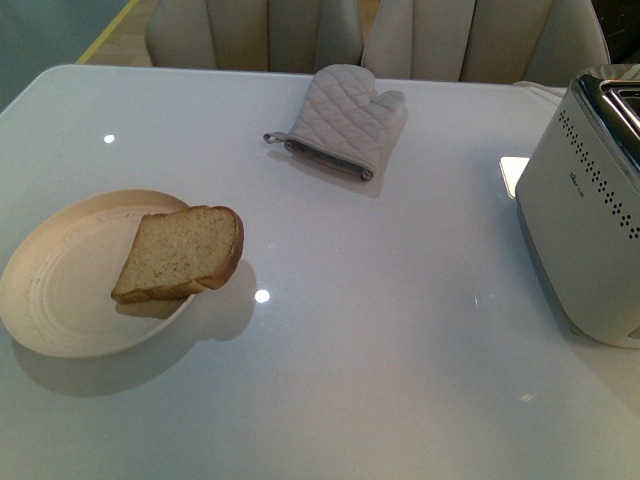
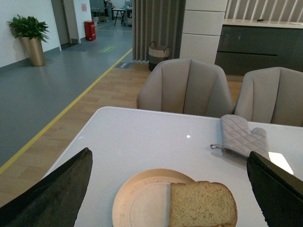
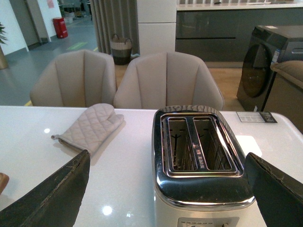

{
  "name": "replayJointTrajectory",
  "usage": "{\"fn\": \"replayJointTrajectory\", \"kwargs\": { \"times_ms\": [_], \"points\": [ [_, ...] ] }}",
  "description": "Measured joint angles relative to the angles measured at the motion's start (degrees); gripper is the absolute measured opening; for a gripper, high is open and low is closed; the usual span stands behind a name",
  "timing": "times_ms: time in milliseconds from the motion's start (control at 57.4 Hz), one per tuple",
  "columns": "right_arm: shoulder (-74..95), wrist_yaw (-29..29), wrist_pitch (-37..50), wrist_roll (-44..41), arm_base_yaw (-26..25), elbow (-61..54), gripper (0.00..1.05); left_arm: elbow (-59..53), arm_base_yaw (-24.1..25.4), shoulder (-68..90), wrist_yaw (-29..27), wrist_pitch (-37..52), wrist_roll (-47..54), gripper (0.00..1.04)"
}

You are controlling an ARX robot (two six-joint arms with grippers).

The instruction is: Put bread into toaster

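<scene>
The bread (image 1: 182,254), a tan speckled slice with brown crust, leans on the right rim of a round cream plate (image 1: 60,290) at the table's front left. It also shows in the left wrist view (image 2: 202,204), between the wide-open fingers of my left gripper (image 2: 168,189), which is empty and short of it. The toaster (image 1: 590,220), white-grey with dark dots and a chrome top, stands at the right edge. In the right wrist view the toaster (image 3: 199,156) shows two empty slots between the open fingers of my right gripper (image 3: 168,189). Neither arm shows in the front view.
A quilted grey oven mitt (image 1: 345,120) lies at the back middle of the white table (image 1: 380,330); it also shows in the left wrist view (image 2: 241,136) and the right wrist view (image 3: 92,126). Two beige chairs (image 1: 370,35) stand behind the far edge.
</scene>
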Motion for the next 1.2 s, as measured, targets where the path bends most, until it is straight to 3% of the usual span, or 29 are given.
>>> {"fn": "replayJointTrajectory", "kwargs": {
  "times_ms": [802,941,1063,1202],
  "points": [
    [0.0,0.0,0.0,0.0,0.0,0.0,0.96,0.0,0.0,0.0,0.0,0.0,0.0,0.97],
    [0.0,0.0,0.0,0.0,0.0,0.0,0.96,5.7,6.6,10.6,18.6,-13.5,-17.3,0.97],
    [0.0,0.0,0.0,0.0,0.0,0.0,0.96,6.6,9.4,18.4,22.5,-8.7,-23.6,0.97],
    [0.0,0.0,0.0,0.0,0.0,0.0,0.96,7.6,12.4,33.6,22.7,5.6,-23.3,0.97]
  ]
}}
